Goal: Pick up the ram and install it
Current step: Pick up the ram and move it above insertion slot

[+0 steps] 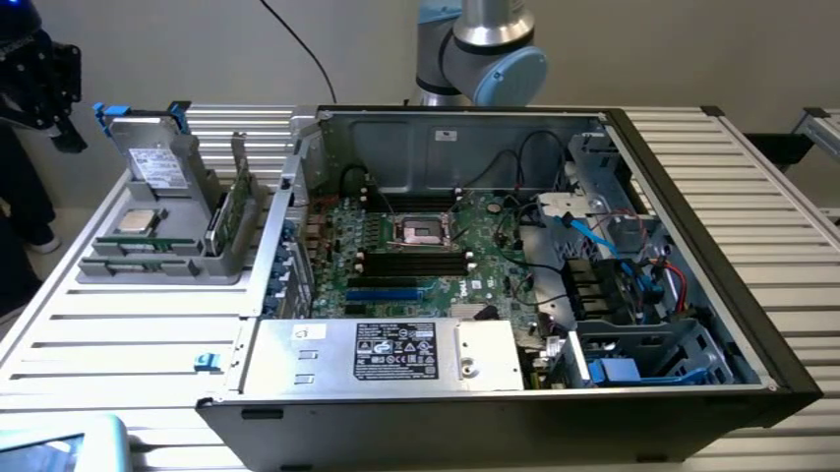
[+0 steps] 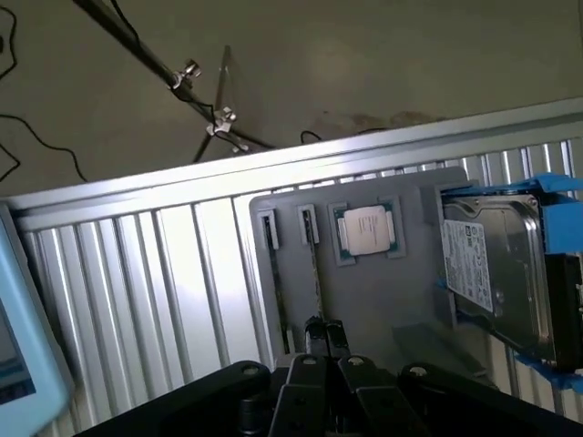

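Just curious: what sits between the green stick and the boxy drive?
A square silver processor chip, flat in the grey holder, seen in the wrist view.

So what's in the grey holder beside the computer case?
A boxy drive in blue brackets, a square silver chip, and a green memory stick standing on edge. The stick's lower edge is hidden in a slot of the holder.

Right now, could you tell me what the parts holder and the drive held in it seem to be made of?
The parts holder looks like matte grey plastic, dull and even. The drive seems bare metal, silvery with a sheen; its blue rails are likely plastic.
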Tool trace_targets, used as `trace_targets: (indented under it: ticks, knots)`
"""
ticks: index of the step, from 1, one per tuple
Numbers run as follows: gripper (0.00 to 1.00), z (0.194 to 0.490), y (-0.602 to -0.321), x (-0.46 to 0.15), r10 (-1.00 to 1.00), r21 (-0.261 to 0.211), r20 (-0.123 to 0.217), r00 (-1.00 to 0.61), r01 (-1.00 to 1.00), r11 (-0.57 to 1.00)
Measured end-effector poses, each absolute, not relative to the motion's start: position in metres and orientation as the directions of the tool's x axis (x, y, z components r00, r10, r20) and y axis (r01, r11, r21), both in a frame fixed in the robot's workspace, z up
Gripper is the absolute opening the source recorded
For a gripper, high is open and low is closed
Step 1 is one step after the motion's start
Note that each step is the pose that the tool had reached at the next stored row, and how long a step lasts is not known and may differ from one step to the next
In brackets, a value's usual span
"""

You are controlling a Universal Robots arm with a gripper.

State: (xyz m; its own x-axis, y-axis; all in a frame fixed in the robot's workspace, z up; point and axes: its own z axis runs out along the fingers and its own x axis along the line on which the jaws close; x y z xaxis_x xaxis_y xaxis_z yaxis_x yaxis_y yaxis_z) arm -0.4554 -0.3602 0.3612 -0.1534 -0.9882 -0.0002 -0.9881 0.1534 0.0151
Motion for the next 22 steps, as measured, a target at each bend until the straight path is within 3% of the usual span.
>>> trace_targets:
  ticks: [16,19,22]
  knots:
    - [0.11,0.3612,-0.3603,-0.4554,-0.998,0.010,0.007,-0.056,-0.998,0.056]
    - [0.18,0.3612,-0.3603,-0.4554,-0.998,0.009,0.007,-0.056,-0.998,0.056]
    - [0.36,0.3612,-0.3603,-0.4554,-0.998,0.009,0.007,-0.056,-0.998,0.056]
